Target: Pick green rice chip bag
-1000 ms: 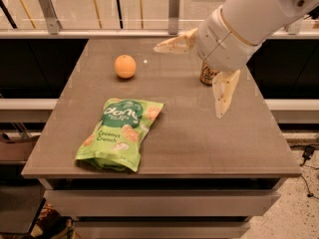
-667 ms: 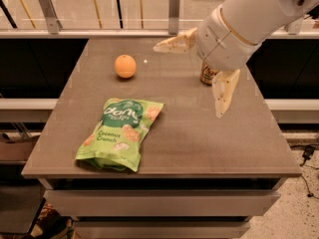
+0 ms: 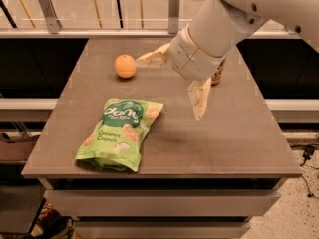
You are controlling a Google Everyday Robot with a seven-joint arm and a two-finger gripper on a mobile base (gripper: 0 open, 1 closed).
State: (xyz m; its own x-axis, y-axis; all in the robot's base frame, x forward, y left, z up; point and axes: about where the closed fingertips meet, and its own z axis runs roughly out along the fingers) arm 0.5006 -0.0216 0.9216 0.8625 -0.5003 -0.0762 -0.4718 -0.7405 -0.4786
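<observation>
The green rice chip bag point(image 3: 119, 133) lies flat on the front left of the grey table point(image 3: 234, 138). It is a light-green pouch with a dark green round logo and "Coconut Crunch" lettering. My gripper point(image 3: 167, 90) hangs above the table's middle, to the right of and above the bag and apart from it. It is open and empty. One cream finger point(image 3: 152, 59) points left toward the orange and the other point(image 3: 199, 98) points down.
An orange point(image 3: 125, 66) sits at the back left of the table. A brown can point(image 3: 216, 74) stands at the back right, mostly hidden behind my arm. A metal railing point(image 3: 99, 33) runs behind the table.
My gripper has moved left and a little lower, toward the bag and the table's middle. The bag, orange and can have not moved.
</observation>
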